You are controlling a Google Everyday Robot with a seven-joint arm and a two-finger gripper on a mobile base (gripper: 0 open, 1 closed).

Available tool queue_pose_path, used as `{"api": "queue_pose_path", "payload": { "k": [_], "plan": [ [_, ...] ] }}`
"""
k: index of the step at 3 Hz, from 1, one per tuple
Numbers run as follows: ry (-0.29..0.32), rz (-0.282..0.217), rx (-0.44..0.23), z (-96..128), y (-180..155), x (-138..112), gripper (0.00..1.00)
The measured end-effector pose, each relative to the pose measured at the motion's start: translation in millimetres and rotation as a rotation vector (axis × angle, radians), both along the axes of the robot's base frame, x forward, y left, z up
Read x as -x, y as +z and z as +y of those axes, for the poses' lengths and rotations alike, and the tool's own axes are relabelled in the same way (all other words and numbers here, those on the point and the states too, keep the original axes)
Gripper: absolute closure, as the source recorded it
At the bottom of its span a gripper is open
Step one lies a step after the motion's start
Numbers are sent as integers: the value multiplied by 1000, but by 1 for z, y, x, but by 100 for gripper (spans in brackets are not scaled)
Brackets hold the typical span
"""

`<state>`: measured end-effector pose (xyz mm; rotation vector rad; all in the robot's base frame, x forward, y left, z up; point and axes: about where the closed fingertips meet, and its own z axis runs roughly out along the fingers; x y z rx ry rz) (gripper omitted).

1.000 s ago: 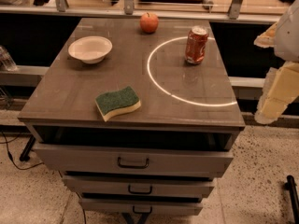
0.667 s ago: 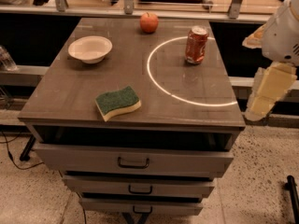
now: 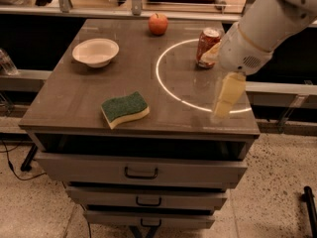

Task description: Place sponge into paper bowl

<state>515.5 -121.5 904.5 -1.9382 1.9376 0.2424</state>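
Note:
The sponge (image 3: 125, 109), dark green on top with a pale yellow base, lies flat near the front edge of the table, left of centre. The white paper bowl (image 3: 96, 51) stands empty at the back left of the table, well apart from the sponge. My gripper (image 3: 224, 99) hangs over the right front part of the table, below the white arm that reaches in from the upper right. It is far to the right of the sponge, about level with it, and holds nothing that I can see.
A red soda can (image 3: 207, 41) stands at the back right, just beside the arm. A red apple (image 3: 158, 24) sits at the back centre. A bright ring of light (image 3: 163, 86) lies on the grey table (image 3: 64, 108). Drawers are below the front edge.
The arm has swung in from beyond the table's right side, moving left and over the tabletop. The sponge, bowl, can and apple have not moved.

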Motion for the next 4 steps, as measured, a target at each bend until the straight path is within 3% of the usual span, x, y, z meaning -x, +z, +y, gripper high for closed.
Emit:
{"api": "queue_pose_path", "payload": {
  "k": [1,3,4],
  "plan": [
    [76,46,-72,41,-22,2,0],
    [97,49,-96,51,-24,4,0],
    [141,39,-163,84,-36,-4,0]
  ]
}}
